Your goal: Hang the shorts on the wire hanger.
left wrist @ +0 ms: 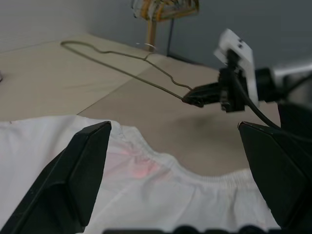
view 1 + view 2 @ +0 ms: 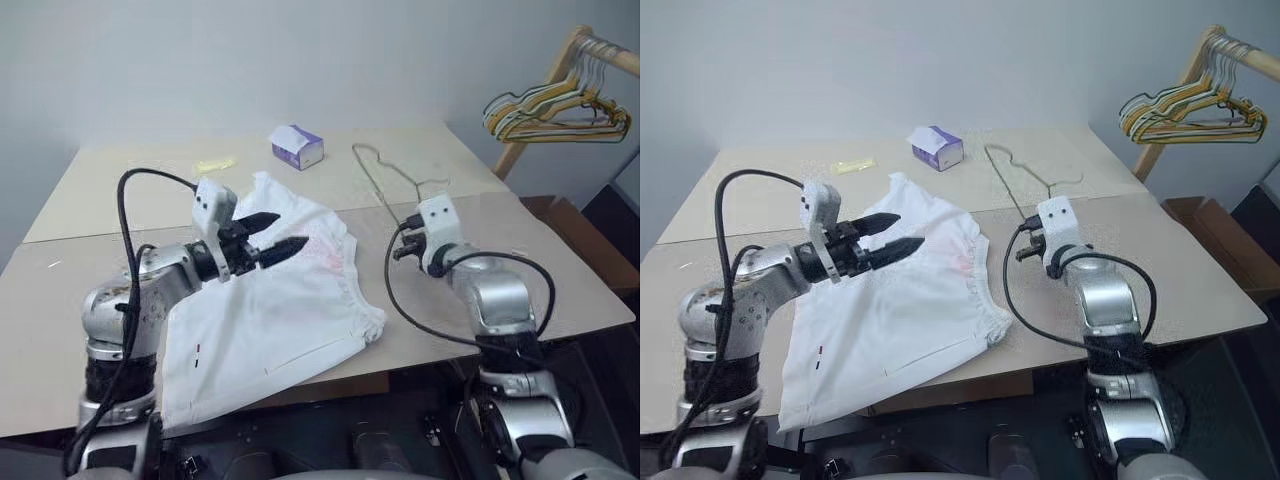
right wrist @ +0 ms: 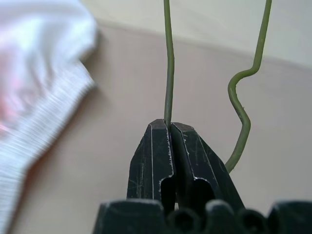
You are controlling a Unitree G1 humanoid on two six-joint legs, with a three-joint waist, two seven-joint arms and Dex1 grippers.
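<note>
- We find the shorts (image 2: 270, 310) lying spread flat on the tabletop (image 2: 90, 290), their gathered waistband toward the right arm and one leg hem reaching the near tabletop edge.
- We note a faint pink stain on the shorts near the waistband and a small red-and-black mark close to the near hem.
- The left claw (image 2: 283, 233) is above the far part of the shorts, fingers spread wide with nothing between them; whether the lower finger touches the cloth we cannot tell.
- The right claw (image 3: 169, 129) stands just beside the shorts, on the waistband side, and clear of the cloth.
- Its two fingers are pressed together on the wire hanger (image 2: 385, 183), pinching one thin strand of it; the right wrist view confirms the wire caught between the fingertips.
- The wire hanger runs from that grip away toward the far side of the tabletop, beyond the shorts; its clamped end looks raised off the surface.
- A small purple-and-white tissue box (image 2: 297, 146) sits beyond the shorts, on the far half of the tabletop.
- A bunch of coloured hangers (image 2: 555, 112) hangs on a wooden rail (image 2: 560, 70), well apart from the shorts, past the tabletop's far right corner.
</note>
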